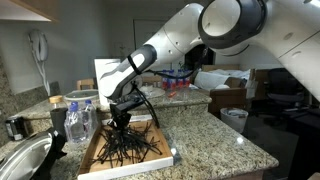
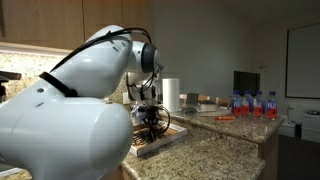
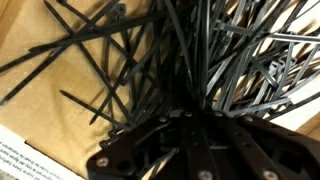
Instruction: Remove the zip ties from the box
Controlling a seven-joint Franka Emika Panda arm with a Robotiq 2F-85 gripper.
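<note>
gripper (image 3: 192,112) enters from the bottom edge, clamped shut on a bunch of zip ties (image 3: 120,60) that fan out above it. Others lie crisscrossed left of the gripper on the brown floor of the box (image 3: 40,95). White box wall sits lower left of the gripper.

An exterior view faces the box (image 1: 95,150) closely; an exterior view looks past the arm (image 2: 60,110); wrist view hugs zip ties (image 3: 120,60).

A spiky tangle of thin black zip ties (image 1: 128,150) lies crisscrossed over the brown cardboard floor of a shallow, white-sided box (image 1: 140,166) on a speckled granite counter (image 1: 215,140), several strands rising steeply in a bunch near the middle
</note>
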